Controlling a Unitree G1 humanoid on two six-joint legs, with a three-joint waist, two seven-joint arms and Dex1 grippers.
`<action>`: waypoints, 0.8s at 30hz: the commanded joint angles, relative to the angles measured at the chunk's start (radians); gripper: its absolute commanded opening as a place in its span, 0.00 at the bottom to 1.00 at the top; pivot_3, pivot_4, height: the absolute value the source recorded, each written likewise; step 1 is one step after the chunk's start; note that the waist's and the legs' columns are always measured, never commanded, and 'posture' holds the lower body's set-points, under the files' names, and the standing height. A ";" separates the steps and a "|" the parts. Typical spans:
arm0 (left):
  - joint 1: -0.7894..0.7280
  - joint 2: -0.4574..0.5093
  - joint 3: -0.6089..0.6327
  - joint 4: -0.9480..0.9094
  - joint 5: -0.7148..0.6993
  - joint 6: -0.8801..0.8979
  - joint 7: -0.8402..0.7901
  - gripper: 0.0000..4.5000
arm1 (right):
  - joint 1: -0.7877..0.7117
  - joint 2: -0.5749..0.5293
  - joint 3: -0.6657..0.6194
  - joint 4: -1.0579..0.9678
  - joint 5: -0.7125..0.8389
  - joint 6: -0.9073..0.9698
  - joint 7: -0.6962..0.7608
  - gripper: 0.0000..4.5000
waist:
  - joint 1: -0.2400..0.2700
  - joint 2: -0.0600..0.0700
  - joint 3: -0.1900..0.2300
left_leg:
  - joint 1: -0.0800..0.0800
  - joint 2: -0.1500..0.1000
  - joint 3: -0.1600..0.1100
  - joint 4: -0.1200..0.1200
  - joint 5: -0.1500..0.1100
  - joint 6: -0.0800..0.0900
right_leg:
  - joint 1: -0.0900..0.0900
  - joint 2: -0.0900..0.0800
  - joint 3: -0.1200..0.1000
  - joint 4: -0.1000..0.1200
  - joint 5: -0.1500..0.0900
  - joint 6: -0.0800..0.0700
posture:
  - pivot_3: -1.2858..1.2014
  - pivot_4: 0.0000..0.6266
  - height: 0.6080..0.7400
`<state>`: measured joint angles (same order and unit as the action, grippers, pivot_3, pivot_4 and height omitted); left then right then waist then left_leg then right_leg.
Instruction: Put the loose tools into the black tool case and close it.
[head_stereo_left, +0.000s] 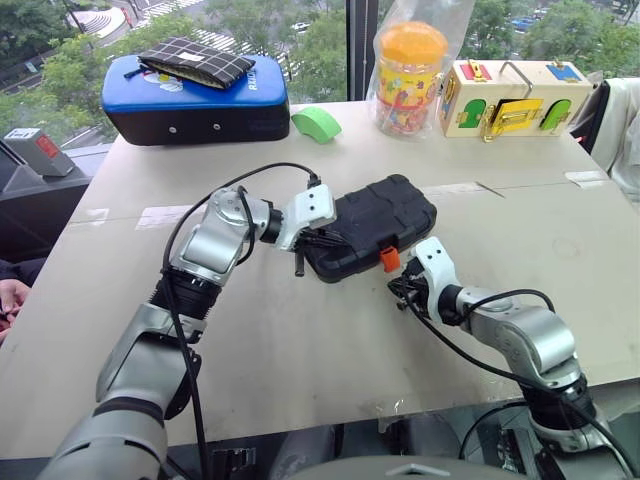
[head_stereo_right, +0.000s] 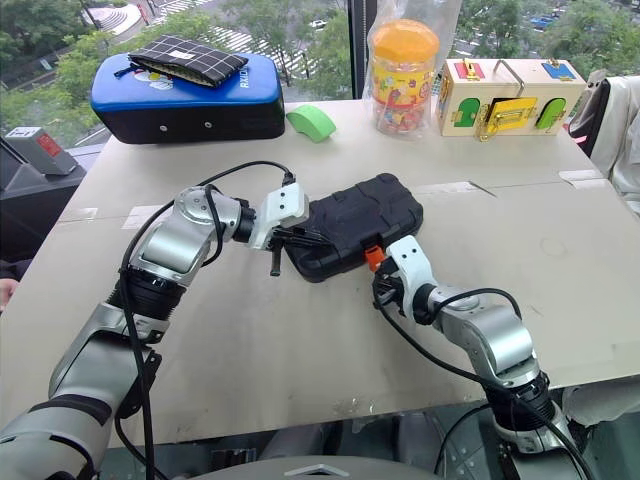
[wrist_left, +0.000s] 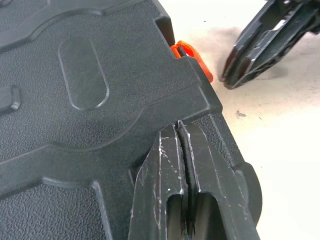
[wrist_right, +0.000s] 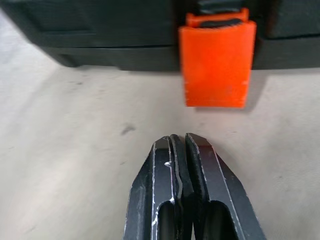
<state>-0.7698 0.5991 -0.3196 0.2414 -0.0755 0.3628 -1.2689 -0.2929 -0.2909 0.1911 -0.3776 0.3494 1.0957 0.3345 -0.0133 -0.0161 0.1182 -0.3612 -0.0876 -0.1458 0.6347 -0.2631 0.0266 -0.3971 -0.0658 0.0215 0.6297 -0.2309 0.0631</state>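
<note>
The black tool case (head_stereo_left: 375, 222) lies with its lid down in the middle of the table, its orange latch (wrist_right: 216, 60) on the front edge facing me. The latch flap hangs down toward the tabletop. My left gripper (wrist_left: 178, 127) is shut, its tips resting on the lid near the case's front left corner. My right gripper (wrist_right: 179, 140) is shut too, low over the table just in front of the latch with a small gap to it. The loose tools are out of view.
At the back left a blue rounded case (head_stereo_left: 195, 100) carries a chequered pouch (head_stereo_left: 195, 62). A green object (head_stereo_left: 316, 123), an orange-lidded jar (head_stereo_left: 408, 75) and a yellow wooden latch box (head_stereo_left: 510, 98) line the back edge. A person's hand (head_stereo_left: 10, 298) shows at far left.
</note>
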 joint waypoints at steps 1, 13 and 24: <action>0.036 0.005 -0.042 0.008 0.036 0.025 -0.001 0.00 | -0.026 0.012 0.008 0.043 -0.039 -0.056 -0.021 0.02 | -0.001 0.000 0.000 | 0.000 0.000 0.000 0.000 0.000 0.000 | 0.000 0.000 0.000 0.000 0.000 0.000 | 0.52 0.24 1.00; 0.046 0.003 -0.038 0.003 0.036 0.032 0.007 0.00 | -0.020 0.131 -0.043 -0.012 0.002 -0.052 -0.050 0.02 | 0.001 0.001 -0.001 | 0.001 0.000 0.000 0.000 0.000 -0.001 | 0.000 0.001 0.000 0.001 0.000 0.000 | 0.52 0.24 1.00; 0.060 0.003 -0.033 -0.022 0.032 0.040 0.019 0.00 | 0.018 -0.001 -0.021 -0.194 -0.012 0.007 -0.049 0.61 | 0.002 0.001 -0.001 | 0.000 0.000 0.000 -0.001 0.000 0.000 | 0.000 0.000 0.000 0.000 0.000 0.000 | 0.52 0.24 1.00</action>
<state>-0.7432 0.5989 -0.3114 0.2032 -0.0708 0.3711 -1.2434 -0.2753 -0.2820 0.1674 -0.5224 0.3371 1.0950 0.2853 -0.0116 -0.0152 0.1175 -0.3609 -0.0874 -0.1464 0.6340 -0.2633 0.0267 -0.3970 -0.0654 0.0211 0.6294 -0.2311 0.0632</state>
